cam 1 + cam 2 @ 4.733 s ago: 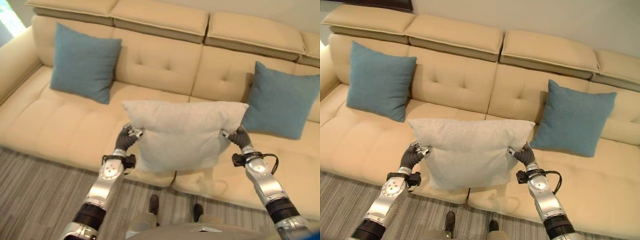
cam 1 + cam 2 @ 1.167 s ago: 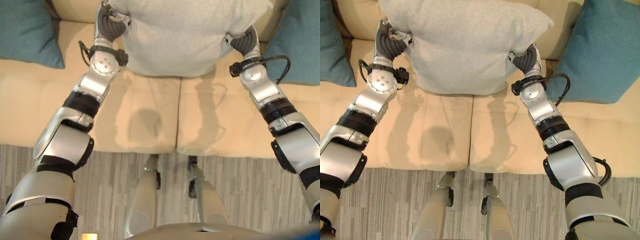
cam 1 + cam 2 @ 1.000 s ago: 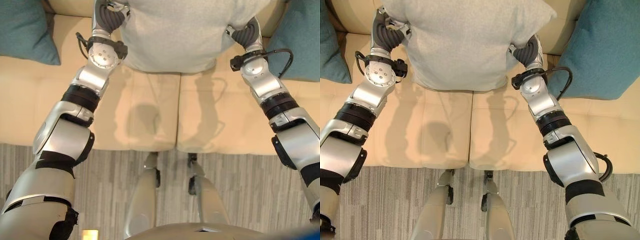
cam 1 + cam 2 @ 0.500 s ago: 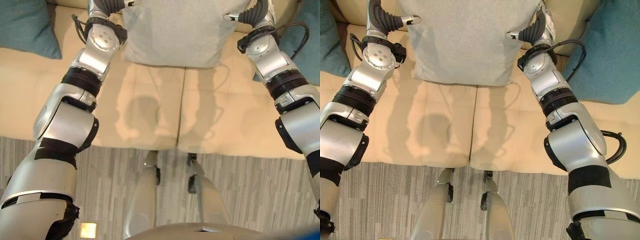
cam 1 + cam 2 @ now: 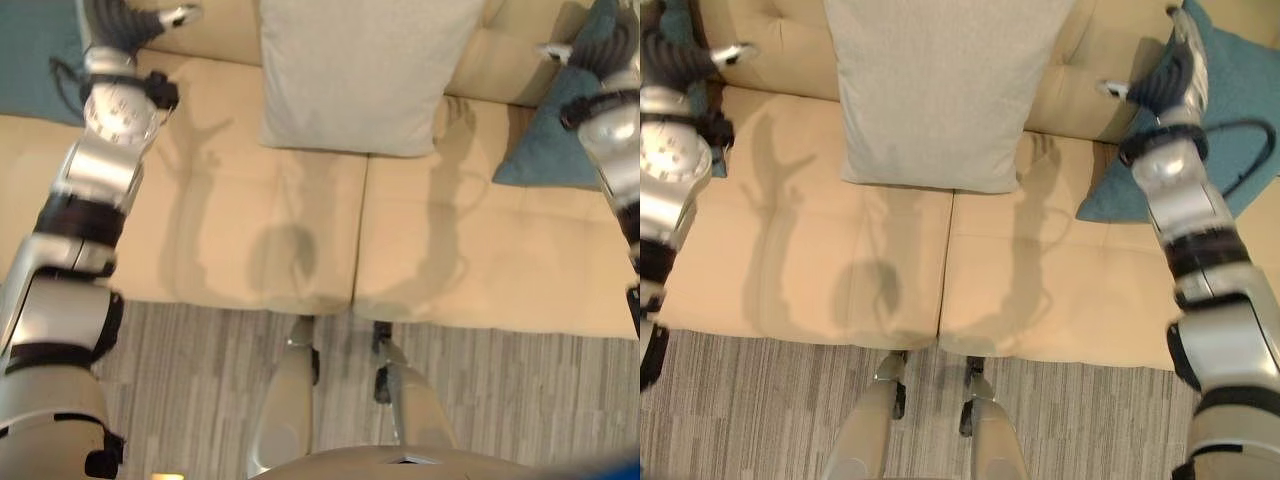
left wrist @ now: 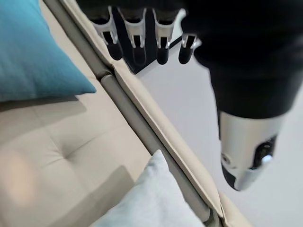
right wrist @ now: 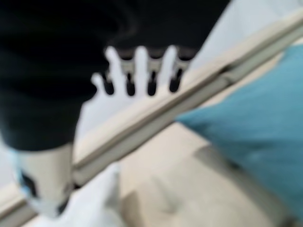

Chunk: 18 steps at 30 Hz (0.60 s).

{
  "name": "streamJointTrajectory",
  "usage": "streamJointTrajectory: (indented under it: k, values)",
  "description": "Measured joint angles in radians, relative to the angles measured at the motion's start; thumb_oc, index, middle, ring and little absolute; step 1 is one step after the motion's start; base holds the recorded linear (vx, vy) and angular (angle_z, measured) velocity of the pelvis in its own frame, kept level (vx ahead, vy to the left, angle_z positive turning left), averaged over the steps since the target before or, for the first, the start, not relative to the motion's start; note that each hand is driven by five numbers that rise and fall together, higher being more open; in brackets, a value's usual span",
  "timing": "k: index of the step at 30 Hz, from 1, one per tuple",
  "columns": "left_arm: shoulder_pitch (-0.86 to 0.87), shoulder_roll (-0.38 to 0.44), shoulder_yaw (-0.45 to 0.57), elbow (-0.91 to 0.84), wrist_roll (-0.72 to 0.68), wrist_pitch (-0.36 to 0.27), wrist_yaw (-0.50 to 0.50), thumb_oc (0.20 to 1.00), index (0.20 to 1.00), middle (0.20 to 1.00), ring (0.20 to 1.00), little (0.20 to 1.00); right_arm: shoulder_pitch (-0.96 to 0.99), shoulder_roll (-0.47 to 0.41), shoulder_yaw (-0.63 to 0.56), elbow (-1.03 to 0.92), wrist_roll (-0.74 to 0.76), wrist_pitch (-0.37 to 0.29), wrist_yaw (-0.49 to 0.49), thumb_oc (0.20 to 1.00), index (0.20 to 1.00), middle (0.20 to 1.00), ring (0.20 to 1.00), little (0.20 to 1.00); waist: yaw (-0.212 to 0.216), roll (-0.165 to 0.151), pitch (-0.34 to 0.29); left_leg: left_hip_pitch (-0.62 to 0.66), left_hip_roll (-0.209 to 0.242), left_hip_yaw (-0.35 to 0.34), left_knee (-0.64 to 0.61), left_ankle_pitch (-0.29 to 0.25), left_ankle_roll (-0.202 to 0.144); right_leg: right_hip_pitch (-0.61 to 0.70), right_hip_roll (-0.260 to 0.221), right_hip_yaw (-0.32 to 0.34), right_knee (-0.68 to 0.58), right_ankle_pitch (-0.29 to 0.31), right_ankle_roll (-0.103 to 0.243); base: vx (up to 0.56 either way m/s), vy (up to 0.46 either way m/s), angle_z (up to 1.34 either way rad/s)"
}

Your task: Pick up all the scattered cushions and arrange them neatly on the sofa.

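The pale grey square fabric cushion [image 5: 928,90] stands propped against the backrest of the beige tufted leather sofa [image 5: 1040,290], between the two hands and apart from both. The left hand [image 6: 142,33] is raised clear to one side of it, fingers straight and spread, holding nothing. The right hand [image 7: 137,71] is likewise opened wide and empty on the other side, just in front of a teal square cushion [image 5: 1230,110]. Another teal cushion [image 6: 33,52] lies near the left hand.
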Motion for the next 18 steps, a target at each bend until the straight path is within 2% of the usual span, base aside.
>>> streamJointTrajectory:
  k: [2, 3, 5, 7, 8, 9, 10, 12, 14, 16, 18]
  values:
    - [0.201, -0.002, 0.086, -0.106, 0.001, -0.025, -0.044, 1.0, 1.0, 1.0, 1.0, 1.0, 0.217, 0.017, -0.096, -0.095, 0.003, -0.034, 0.046, 1.0, 1.0, 1.0, 1.0, 1.0, -0.007, -0.003, -0.008, 0.017, 0.002, 0.002, -0.003, -0.003, -0.004, 0.011, 0.001, 0.002, 0.005, -0.004, -0.002, 0.11, -0.022, -0.07]
    - [0.358, -0.036, 0.134, -0.117, 0.003, -0.009, -0.092, 1.0, 1.0, 1.0, 1.0, 1.0, 0.372, 0.044, -0.116, -0.109, 0.023, -0.028, 0.112, 1.0, 1.0, 1.0, 1.0, 1.0, -0.008, -0.007, -0.011, 0.065, 0.0, 0.008, -0.012, -0.006, -0.008, 0.059, -0.003, 0.004, -0.007, -0.006, -0.007, 0.08, -0.017, -0.05]
    - [0.459, -0.036, 0.164, -0.125, 0.01, -0.003, -0.132, 1.0, 1.0, 1.0, 1.0, 1.0, 0.456, 0.059, -0.13, -0.117, 0.021, -0.027, 0.157, 1.0, 1.0, 1.0, 1.0, 1.0, -0.011, -0.005, -0.021, 0.085, 0.004, 0.013, -0.027, -0.011, -0.014, 0.071, -0.003, 0.005, -0.01, -0.007, -0.007, 0.1, -0.02, -0.08]
    - [0.627, -0.107, 0.254, -0.125, 0.016, 0.001, -0.191, 1.0, 1.0, 1.0, 1.0, 1.0, 0.571, 0.111, -0.169, -0.153, 0.0, -0.043, 0.218, 1.0, 1.0, 1.0, 1.0, 1.0, -0.018, -0.003, -0.025, 0.145, 0.002, 0.022, -0.046, -0.007, -0.01, 0.124, -0.003, 0.007, -0.025, -0.008, -0.006, 0.08, -0.004, -0.09]
    - [0.681, -0.137, 0.265, -0.105, 0.016, 0.015, -0.21, 1.0, 1.0, 1.0, 1.0, 1.0, 0.615, 0.127, -0.169, -0.152, -0.002, -0.042, 0.238, 1.0, 1.0, 1.0, 1.0, 1.0, -0.018, -0.002, -0.026, 0.18, 0.0, 0.024, -0.061, -0.009, -0.009, 0.157, -0.004, 0.008, -0.037, -0.009, -0.007, 0.07, -0.006, 0.01]
    - [0.766, -0.172, 0.259, -0.063, 0.017, 0.022, -0.249, 1.0, 1.0, 1.0, 1.0, 1.0, 0.676, 0.17, -0.177, -0.103, -0.031, -0.051, 0.264, 1.0, 1.0, 1.0, 1.0, 1.0, -0.021, 0.007, -0.06, 0.192, 0.002, 0.021, -0.061, -0.017, -0.012, 0.174, -0.005, 0.003, -0.037, -0.018, -0.002, 0.07, -0.013, 0.02]
    - [0.789, -0.218, 0.281, -0.04, 0.016, 0.024, -0.267, 1.0, 1.0, 1.0, 1.0, 1.0, 0.7, 0.188, -0.176, -0.073, -0.059, -0.047, 0.274, 1.0, 1.0, 1.0, 1.0, 1.0, -0.021, 0.01, -0.067, 0.209, 0.001, 0.022, -0.061, -0.019, -0.011, 0.189, -0.003, 0.004, -0.038, -0.019, -0.001, 0.06, -0.013, 0.08]
    - [0.9, -0.31, 0.274, 0.047, 0.031, 0.041, -0.309, 1.0, 1.0, 1.0, 1.0, 1.0, 0.76, 0.237, -0.175, 0.018, -0.142, -0.049, 0.301, 1.0, 1.0, 1.0, 1.0, 1.0, -0.023, 0.038, -0.105, 0.223, 0.004, 0.021, -0.061, -0.027, -0.013, 0.205, -0.004, 0.003, -0.037, -0.023, -0.004, 0.05, -0.005, 0.0]
    - [0.922, -0.409, 0.282, 0.177, 0.06, 0.065, -0.331, 1.0, 1.0, 1.0, 1.0, 1.0, 0.782, 0.288, -0.172, 0.127, -0.188, -0.042, 0.311, 1.0, 1.0, 1.0, 1.0, 1.0, -0.026, 0.061, -0.122, 0.27, -0.001, 0.024, -0.062, -0.035, -0.009, 0.251, -0.005, 0.003, -0.042, -0.033, -0.003, 0.0, 0.0, 0.0]
    - [0.964, -0.443, 0.242, 0.274, 0.092, 0.08, -0.357, 1.0, 1.0, 1.0, 1.0, 1.0, 0.814, 0.309, -0.145, 0.209, -0.222, -0.042, 0.319, 1.0, 1.0, 1.0, 1.0, 1.0, -0.029, 0.074, -0.156, 0.28, 0.002, 0.025, -0.062, -0.047, -0.011, 0.26, -0.003, 0.004, -0.042, -0.038, -0.01, -0.01, -0.007, -0.02]
    - [0.927, -0.489, 0.202, 0.482, 0.137, 0.104, -0.368, 1.0, 1.0, 1.0, 1.0, 1.0, 0.806, 0.347, -0.123, 0.347, -0.253, -0.032, 0.324, 1.0, 1.0, 1.0, 1.0, 1.0, -0.03, 0.083, -0.174, 0.301, 0.007, 0.027, -0.061, -0.042, -0.004, 0.279, 0.002, 0.005, -0.042, -0.04, -0.012, -0.02, -0.013, -0.04]
